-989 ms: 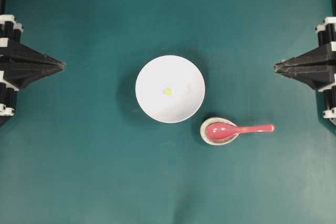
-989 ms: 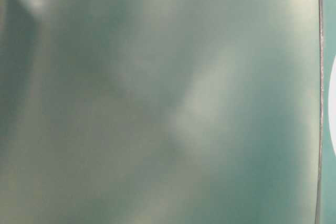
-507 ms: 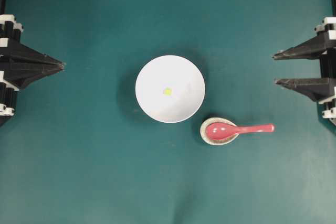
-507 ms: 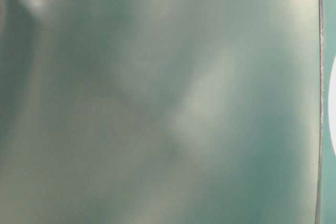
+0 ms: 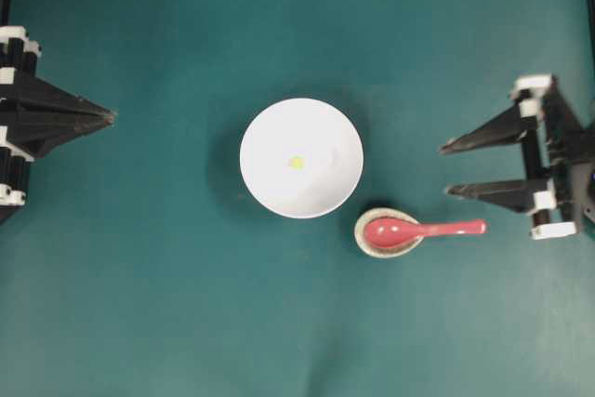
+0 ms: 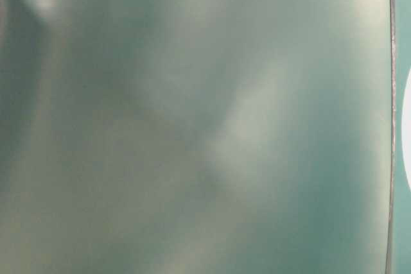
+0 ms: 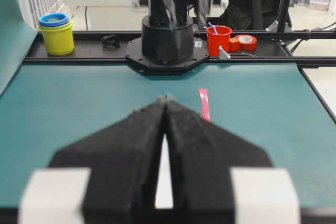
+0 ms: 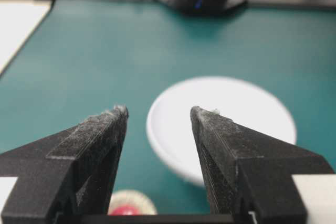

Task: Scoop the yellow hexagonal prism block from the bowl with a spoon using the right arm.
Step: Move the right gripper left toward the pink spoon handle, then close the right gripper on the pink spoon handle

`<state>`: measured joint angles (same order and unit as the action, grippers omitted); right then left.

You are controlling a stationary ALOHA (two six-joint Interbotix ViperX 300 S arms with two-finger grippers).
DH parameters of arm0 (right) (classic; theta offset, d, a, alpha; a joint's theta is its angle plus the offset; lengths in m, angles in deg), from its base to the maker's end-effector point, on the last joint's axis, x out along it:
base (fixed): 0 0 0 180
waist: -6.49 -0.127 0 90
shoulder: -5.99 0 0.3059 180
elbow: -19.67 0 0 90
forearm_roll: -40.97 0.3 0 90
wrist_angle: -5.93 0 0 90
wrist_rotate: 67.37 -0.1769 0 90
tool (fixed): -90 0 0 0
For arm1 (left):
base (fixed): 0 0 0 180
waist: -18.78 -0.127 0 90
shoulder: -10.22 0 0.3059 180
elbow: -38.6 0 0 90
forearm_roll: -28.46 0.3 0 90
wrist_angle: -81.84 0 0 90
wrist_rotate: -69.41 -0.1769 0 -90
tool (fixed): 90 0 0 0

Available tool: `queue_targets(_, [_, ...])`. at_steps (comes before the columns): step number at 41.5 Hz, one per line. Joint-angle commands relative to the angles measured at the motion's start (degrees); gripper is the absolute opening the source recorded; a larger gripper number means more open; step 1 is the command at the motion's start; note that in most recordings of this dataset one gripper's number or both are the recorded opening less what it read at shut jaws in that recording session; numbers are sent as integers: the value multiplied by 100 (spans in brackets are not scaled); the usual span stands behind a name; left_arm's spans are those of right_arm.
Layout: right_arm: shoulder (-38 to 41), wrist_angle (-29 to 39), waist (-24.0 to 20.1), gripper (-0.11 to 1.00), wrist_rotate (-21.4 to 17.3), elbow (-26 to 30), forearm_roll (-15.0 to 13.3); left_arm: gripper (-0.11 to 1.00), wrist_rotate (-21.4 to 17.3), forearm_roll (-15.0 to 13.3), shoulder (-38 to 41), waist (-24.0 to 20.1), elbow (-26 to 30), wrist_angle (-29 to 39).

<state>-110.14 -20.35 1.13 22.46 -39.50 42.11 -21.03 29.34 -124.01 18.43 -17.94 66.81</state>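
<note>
The tiny yellow block (image 5: pixel 296 163) lies near the middle of the white bowl (image 5: pixel 325 127). The pinkish-red spoon (image 5: pixel 437 228) lies to the bowl's lower right, with its scoop in the small speckled spoon rest (image 5: pixel 362 240) and its handle pointing right. My right gripper (image 5: pixel 446 168) is open and empty, just above and right of the handle's end. In the right wrist view the right gripper (image 8: pixel 158 111) frames the bowl (image 8: pixel 252 103), with the spoon rest (image 8: pixel 134 199) low between its fingers. My left gripper (image 5: pixel 110 117) is shut and empty at the far left.
In the left wrist view the shut left gripper (image 7: pixel 165 99) hides most of the bowl, and the spoon handle (image 7: pixel 203 104) shows beyond it. The other arm's base (image 7: pixel 168 40), a red cup (image 7: pixel 218 40) and a yellow cup (image 7: pixel 56 36) stand beyond the table's far edge. The table-level view is blurred teal.
My right gripper opened, then moved left and down in the overhead view toward the spoon handle. The left gripper, bowl, block and spoon have not moved.
</note>
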Motion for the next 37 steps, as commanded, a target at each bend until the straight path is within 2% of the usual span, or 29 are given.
queue_targets(1, [404, -431, -105, 57, -9, -26, 105, 0, -9, 18, 44, 0, 141, -18])
queue_targets(12, [1521, -1617, -519, 57, -9, -255, 545, 0, -18, 18, 44, 0, 149, -9])
queue_targets(20, [2030, -2153, -879, 57, -9, -413, 1011, 0, -18, 18, 44, 0, 141, -9])
queue_targets(27, [2373, -2777, -1310, 57, 0, -554, 1266, 0, -18, 18, 53, -9, 141, -9])
queue_targets(37, [2997, -3410, -1828, 57, 0, -694, 1951, 0, -18, 18, 53, -9, 141, -9])
